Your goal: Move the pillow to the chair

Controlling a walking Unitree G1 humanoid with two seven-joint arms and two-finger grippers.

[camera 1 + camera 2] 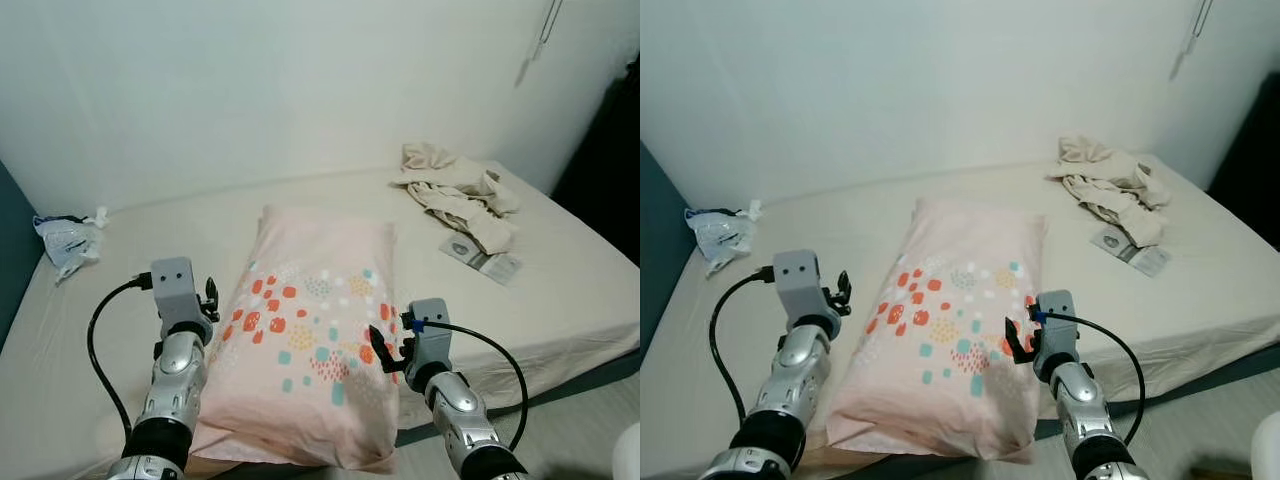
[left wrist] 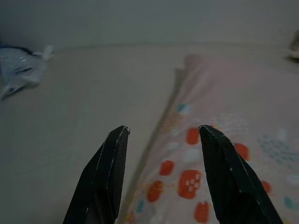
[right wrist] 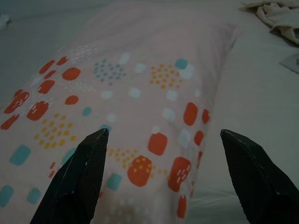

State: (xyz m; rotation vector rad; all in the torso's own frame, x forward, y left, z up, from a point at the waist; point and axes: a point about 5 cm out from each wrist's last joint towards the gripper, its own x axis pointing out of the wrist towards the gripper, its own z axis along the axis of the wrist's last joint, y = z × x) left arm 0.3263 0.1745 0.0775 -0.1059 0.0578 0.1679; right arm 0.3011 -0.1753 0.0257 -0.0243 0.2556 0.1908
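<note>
A long pink pillow (image 1: pixel 310 340) with red, teal and yellow dots lies lengthwise on the bed (image 1: pixel 150 250), its near end hanging over the front edge. My left gripper (image 1: pixel 211 298) hovers open at the pillow's left edge, fingers (image 2: pixel 112 163) straddling the seam between pillow (image 2: pixel 224 140) and sheet. My right gripper (image 1: pixel 383 352) is open at the pillow's right side, low over the patterned cover (image 3: pixel 140 107), with nothing held between its fingers (image 3: pixel 88 168).
A heap of beige clothes (image 1: pixel 455 190) and a flat printed packet (image 1: pixel 482 258) lie at the bed's far right. A crumpled plastic bag (image 1: pixel 68 238) sits at the far left by the wall. A dark blue panel (image 1: pixel 12 260) borders the left.
</note>
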